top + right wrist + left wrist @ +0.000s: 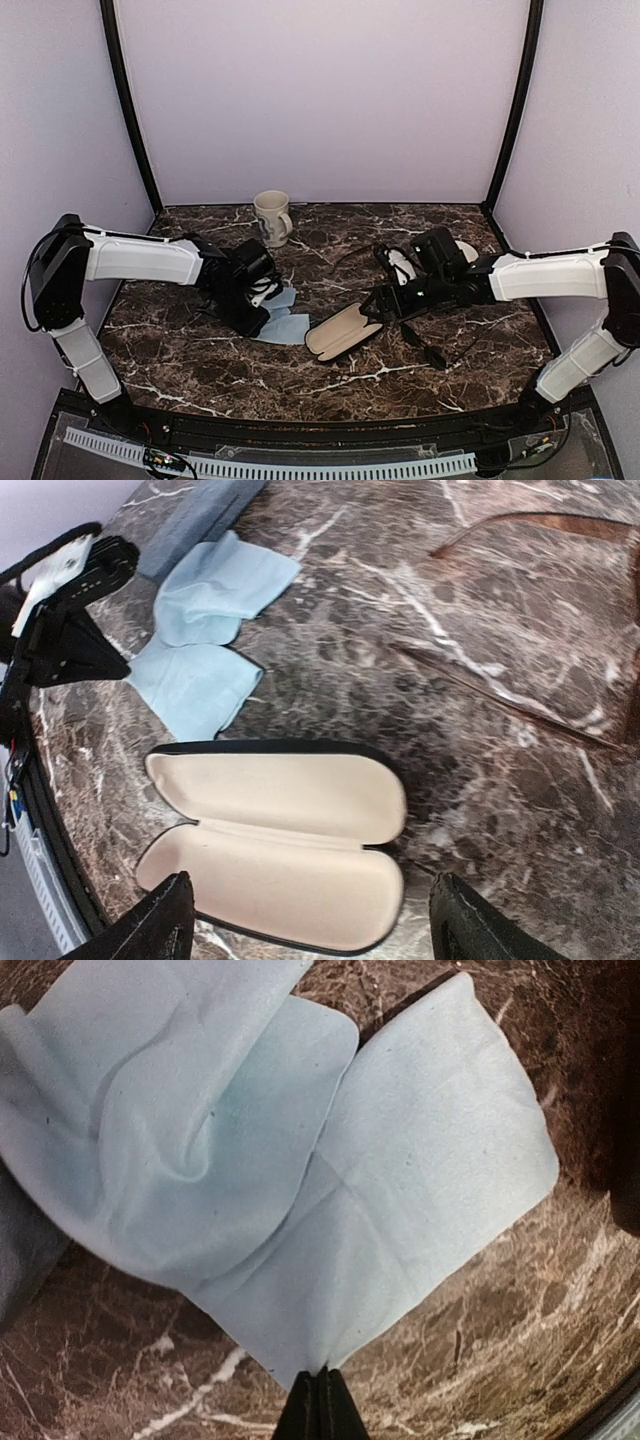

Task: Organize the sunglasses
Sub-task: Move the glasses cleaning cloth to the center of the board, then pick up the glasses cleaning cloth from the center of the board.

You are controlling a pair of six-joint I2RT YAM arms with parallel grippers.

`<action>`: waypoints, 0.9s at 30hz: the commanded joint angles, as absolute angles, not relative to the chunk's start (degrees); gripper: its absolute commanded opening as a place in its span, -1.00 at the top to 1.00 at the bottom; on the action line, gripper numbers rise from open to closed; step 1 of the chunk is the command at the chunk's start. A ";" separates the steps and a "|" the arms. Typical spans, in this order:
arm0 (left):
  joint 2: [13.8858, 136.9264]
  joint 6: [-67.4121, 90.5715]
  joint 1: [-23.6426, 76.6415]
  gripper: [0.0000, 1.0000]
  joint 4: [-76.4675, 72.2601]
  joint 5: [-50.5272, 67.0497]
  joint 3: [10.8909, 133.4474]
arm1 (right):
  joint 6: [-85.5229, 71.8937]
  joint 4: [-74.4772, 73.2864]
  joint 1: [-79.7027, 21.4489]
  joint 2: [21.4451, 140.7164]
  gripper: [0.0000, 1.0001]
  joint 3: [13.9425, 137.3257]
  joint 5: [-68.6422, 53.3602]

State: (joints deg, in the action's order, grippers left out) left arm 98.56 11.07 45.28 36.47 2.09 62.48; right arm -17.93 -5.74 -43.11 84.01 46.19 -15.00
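Enclosure: pale lilac walls (320,100) on three sides, with a black post (130,110) running up each rear corner.

Bench (200,370): dark brown marble with white veining, filling the floor of the enclosure. A black lip and a white slotted strip run along the bottom of the frame.

Left arm (140,260) reaches in from centre left, right arm (550,277) from centre right.

Oblong case (343,333): lies open just below frame centre, black shell, cream lining up.

Grey-blue case (200,510): at the top left of the right wrist view, just beyond the cloth.

Cloth (288,325): pale blue, partly folded over itself, flat on the bench just left of the open case.

Mug (272,217): cream, upright, upper centre near the back wall.

Left gripper (320,1410): fingers together, pinching one corner of the cloth.

Right gripper (310,905): fingers wide apart above the open case, nothing between them.

Sunglasses (530,522): thin brownish temples show at the upper right of the right wrist view. The lenses are cut off by the frame edge. The pair rests on the bench.

Dark object (425,345): on the bench right of the open case, too dim to name.
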 commanded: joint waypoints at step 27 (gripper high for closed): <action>71.01 28.13 46.12 1.00 34.85 19.14 39.03 | -7.21 1.91 -70.58 108.44 -0.21 65.56 -12.14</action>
